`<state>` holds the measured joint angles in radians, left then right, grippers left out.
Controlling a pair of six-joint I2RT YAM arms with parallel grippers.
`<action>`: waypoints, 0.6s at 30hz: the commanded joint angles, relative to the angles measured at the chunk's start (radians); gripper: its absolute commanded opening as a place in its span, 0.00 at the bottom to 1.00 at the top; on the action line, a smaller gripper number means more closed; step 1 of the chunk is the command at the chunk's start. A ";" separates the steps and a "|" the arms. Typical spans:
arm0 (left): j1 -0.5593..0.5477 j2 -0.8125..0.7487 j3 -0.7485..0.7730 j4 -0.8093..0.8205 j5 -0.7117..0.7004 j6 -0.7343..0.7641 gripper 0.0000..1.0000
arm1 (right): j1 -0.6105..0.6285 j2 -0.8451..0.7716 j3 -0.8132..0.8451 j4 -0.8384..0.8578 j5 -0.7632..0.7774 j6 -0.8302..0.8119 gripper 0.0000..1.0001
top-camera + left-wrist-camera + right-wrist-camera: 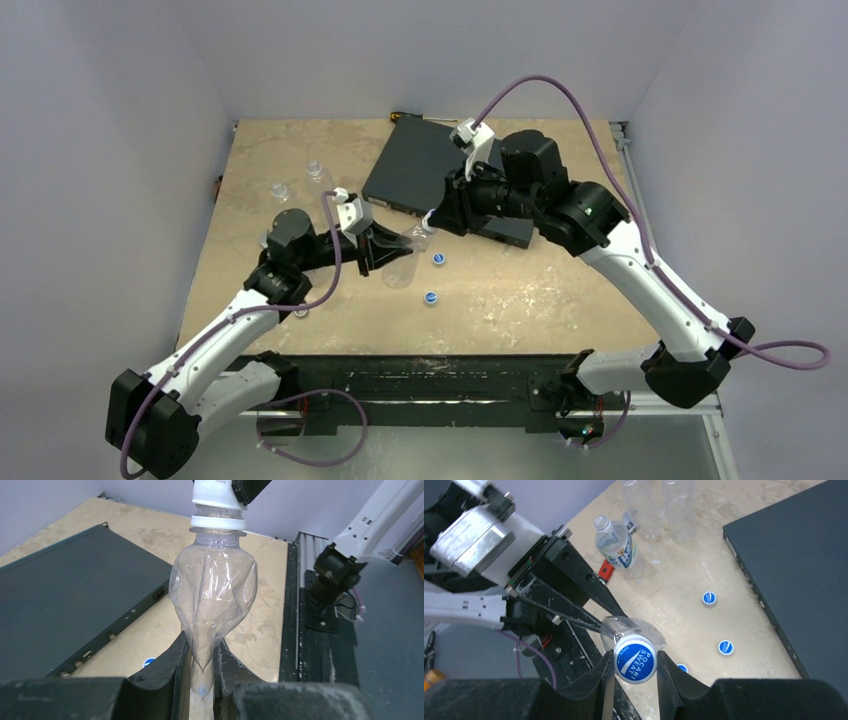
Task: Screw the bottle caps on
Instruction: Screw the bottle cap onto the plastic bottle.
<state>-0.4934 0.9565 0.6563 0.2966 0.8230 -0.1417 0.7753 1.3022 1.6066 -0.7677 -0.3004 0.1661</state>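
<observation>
Low in the frame, the left fingers point(175, 666) clench the bottle point(212, 590) so that it cannot turn. The right fingers point(667, 677) grasp the blue cap point(635, 661) at its neck, probably for twisting.

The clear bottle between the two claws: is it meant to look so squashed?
It does look damaged. The bottle is crumpled, its thin walls creased and pinched flat where the left claw clamps its middle. The right claw grips the blue cap at its neck. I see nothing spilled.
</observation>
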 commanded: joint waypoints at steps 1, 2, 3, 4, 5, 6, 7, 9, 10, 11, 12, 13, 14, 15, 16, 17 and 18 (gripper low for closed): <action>-0.006 -0.024 0.041 0.170 -0.255 0.066 0.00 | 0.020 0.096 0.038 -0.033 -0.025 0.197 0.08; -0.016 -0.023 0.046 0.175 -0.315 0.080 0.00 | 0.019 0.117 0.052 -0.045 -0.002 0.227 0.08; -0.025 -0.022 0.048 0.181 -0.356 0.100 0.00 | 0.019 0.134 0.062 -0.051 0.015 0.249 0.08; -0.039 -0.018 0.051 0.190 -0.418 0.124 0.00 | 0.019 0.151 0.069 -0.054 0.034 0.273 0.07; -0.059 -0.014 0.054 0.210 -0.486 0.135 0.00 | 0.018 0.166 0.074 -0.056 0.053 0.297 0.07; -0.080 -0.008 0.058 0.223 -0.548 0.178 0.00 | 0.018 0.186 0.086 -0.066 0.081 0.321 0.07; -0.111 0.001 0.063 0.237 -0.602 0.214 0.00 | 0.018 0.207 0.098 -0.076 0.096 0.340 0.07; -0.180 0.029 0.077 0.259 -0.734 0.287 0.00 | 0.018 0.254 0.127 -0.092 0.138 0.381 0.06; -0.210 0.048 0.084 0.276 -0.794 0.313 0.00 | 0.018 0.273 0.140 -0.099 0.163 0.402 0.06; -0.228 0.067 0.089 0.301 -0.847 0.327 0.00 | 0.018 0.291 0.151 -0.101 0.182 0.420 0.06; -0.237 0.085 0.090 0.336 -0.884 0.330 0.00 | 0.018 0.305 0.161 -0.103 0.203 0.442 0.05; -0.244 0.102 0.088 0.372 -0.920 0.330 0.00 | 0.018 0.317 0.167 -0.099 0.221 0.459 0.05; -0.249 0.122 0.084 0.410 -0.953 0.330 0.00 | 0.017 0.331 0.171 -0.089 0.227 0.477 0.05; -0.254 0.142 0.082 0.447 -0.975 0.332 0.00 | 0.016 0.344 0.176 -0.082 0.226 0.491 0.05; -0.260 0.161 0.083 0.478 -0.995 0.339 0.00 | 0.016 0.358 0.177 -0.069 0.219 0.508 0.05; -0.269 0.182 0.083 0.508 -1.014 0.348 0.00 | 0.016 0.370 0.179 -0.058 0.211 0.523 0.05; -0.277 0.207 0.084 0.536 -1.031 0.358 0.00 | 0.017 0.382 0.186 -0.053 0.205 0.537 0.05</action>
<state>-0.7284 1.1194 0.6563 0.3897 -0.0738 0.1505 0.7288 1.6169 1.7878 -0.7494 0.0673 0.5571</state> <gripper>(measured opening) 0.132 0.326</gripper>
